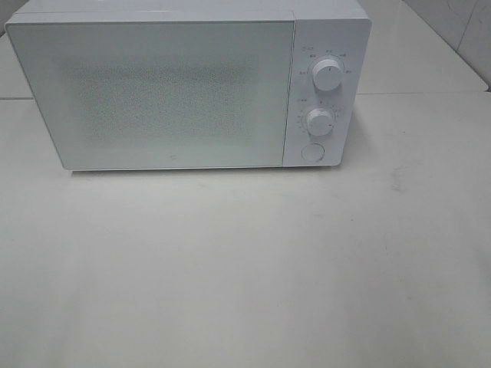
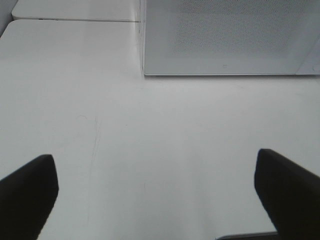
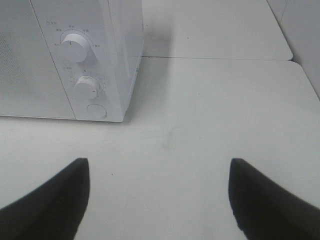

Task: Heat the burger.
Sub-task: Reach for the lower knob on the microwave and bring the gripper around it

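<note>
The burger is out of view in every frame. A white microwave (image 1: pixel 188 88) stands at the back of the table with its door shut; it also shows as the microwave (image 2: pixel 230 37) in the left wrist view and the microwave (image 3: pixel 70 57) in the right wrist view. My left gripper (image 2: pixel 155 195) is open over bare tabletop in front of the microwave's door, with nothing between its black fingers (image 2: pixel 27 192). My right gripper (image 3: pixel 157 192) is open too, empty, in front of the microwave's control panel. Neither arm shows in the exterior high view.
The control panel carries an upper knob (image 1: pixel 327 77), a lower knob (image 1: pixel 319 121) and a round button (image 1: pixel 311 152). The white table (image 1: pixel 245 268) spreads in front of the microwave. A seam between table tops (image 3: pixel 215 58) runs behind it on the right.
</note>
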You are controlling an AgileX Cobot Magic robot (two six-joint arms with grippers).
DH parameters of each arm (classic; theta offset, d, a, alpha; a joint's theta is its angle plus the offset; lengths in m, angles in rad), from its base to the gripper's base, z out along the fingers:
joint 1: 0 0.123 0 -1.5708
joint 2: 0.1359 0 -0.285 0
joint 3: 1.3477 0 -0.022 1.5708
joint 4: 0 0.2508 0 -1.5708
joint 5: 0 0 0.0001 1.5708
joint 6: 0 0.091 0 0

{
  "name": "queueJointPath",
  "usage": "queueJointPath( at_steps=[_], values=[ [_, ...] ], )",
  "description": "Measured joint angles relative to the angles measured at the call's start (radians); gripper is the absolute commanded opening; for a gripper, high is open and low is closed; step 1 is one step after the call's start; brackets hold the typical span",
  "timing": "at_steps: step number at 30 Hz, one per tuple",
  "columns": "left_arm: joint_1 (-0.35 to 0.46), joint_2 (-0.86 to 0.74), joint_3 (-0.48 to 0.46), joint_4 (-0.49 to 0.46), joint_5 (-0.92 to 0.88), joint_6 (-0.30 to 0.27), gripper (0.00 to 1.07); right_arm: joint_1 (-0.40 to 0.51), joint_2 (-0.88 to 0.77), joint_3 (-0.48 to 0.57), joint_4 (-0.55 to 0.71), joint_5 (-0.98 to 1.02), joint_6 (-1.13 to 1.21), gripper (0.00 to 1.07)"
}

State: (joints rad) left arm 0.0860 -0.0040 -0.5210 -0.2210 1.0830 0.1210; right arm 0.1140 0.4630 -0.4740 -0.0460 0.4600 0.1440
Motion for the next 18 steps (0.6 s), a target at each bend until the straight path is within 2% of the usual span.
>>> queueJointPath(
  at_steps=[11, 13, 18],
  values=[
    [0.0, 0.0, 0.0, 0.0, 0.0, 0.0, 1.0, 0.0, 0.206, 0.032, 0.0, -0.244, 0.0, 0.75],
    [0.0, 0.0, 0.0, 0.0, 0.0, 0.0, 1.0, 0.0, 0.302, 0.048, 0.0, -0.363, 0.0, 0.75],
    [0.0, 0.0, 0.0, 0.0, -0.001, 0.0, 1.0, 0.0, 0.398, 0.056, 0.0, -0.491, 0.0, 0.75]
  ],
)
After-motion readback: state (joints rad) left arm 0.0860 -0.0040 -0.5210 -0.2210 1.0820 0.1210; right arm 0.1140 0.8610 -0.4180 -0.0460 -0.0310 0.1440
